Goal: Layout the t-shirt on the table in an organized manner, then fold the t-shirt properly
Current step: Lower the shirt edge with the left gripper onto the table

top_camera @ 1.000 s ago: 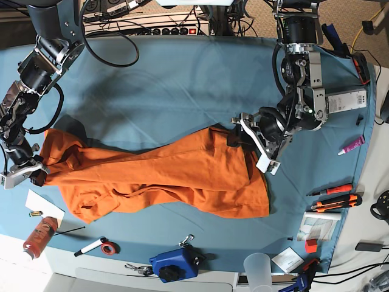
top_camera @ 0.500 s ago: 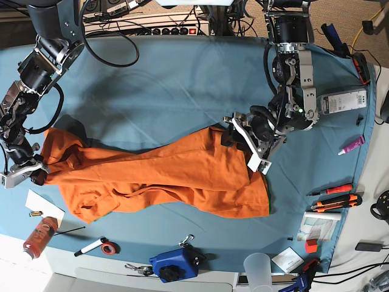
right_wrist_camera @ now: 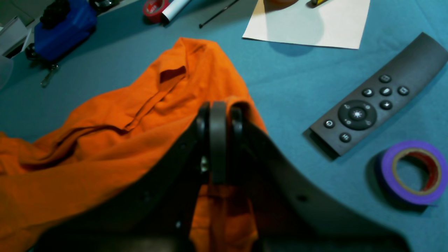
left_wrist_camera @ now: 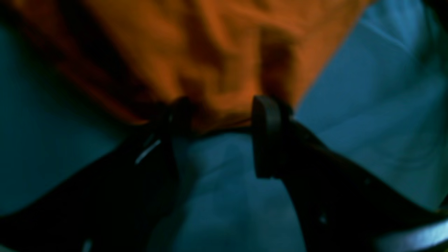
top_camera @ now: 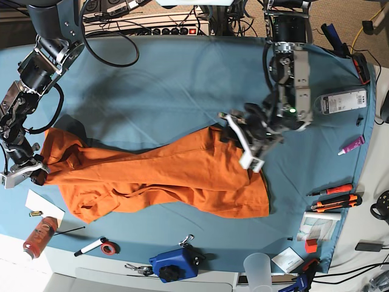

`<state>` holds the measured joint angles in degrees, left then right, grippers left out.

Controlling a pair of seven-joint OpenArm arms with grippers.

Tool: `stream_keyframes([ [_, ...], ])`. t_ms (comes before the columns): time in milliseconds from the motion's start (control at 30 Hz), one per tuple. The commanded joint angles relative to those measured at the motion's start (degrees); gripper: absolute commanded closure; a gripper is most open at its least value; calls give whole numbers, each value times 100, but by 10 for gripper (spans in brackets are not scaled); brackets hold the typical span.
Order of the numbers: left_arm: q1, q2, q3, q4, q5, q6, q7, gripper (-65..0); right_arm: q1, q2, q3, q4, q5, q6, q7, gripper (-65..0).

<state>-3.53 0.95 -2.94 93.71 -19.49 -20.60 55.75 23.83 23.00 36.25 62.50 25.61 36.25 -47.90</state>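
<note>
The orange t-shirt [top_camera: 164, 176] lies crumpled and stretched sideways across the teal table [top_camera: 170, 85]. On the left of the base view, my right gripper [top_camera: 27, 173] is shut on the shirt's left edge. In the right wrist view the gripper [right_wrist_camera: 218, 115] pinches a fold of the t-shirt [right_wrist_camera: 105, 140], which drapes over its tips. My left gripper [top_camera: 238, 141] hovers at the shirt's upper right edge. The blurred left wrist view shows that gripper [left_wrist_camera: 220, 122] open, its fingers [left_wrist_camera: 266, 133] set apart at the hem of the t-shirt [left_wrist_camera: 217, 52] over the table [left_wrist_camera: 367, 105].
A black remote [right_wrist_camera: 378, 94], a purple tape roll [right_wrist_camera: 409, 171] and white paper [right_wrist_camera: 308, 24] lie near my right gripper. Along the front edge sit a red bottle [top_camera: 39, 234], a marker [top_camera: 91, 246], a blue device [top_camera: 176, 264] and a plastic cup [top_camera: 258, 267]. Cutters [top_camera: 334, 198] lie at the right edge.
My left gripper has moved left, from beside the shirt's right end to over its upper right edge, staying open. The right gripper and the shirt have not moved.
</note>
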Motion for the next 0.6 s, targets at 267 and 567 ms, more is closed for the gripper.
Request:
stream_keyframes([
  [267, -125, 46, 951, 90, 887, 953, -393, -246, 157, 160, 11, 85, 197, 35, 94, 0],
  [567, -125, -4, 951, 92, 1554, 1080, -372, 0, 157, 160, 11, 85, 199, 35, 96, 0],
])
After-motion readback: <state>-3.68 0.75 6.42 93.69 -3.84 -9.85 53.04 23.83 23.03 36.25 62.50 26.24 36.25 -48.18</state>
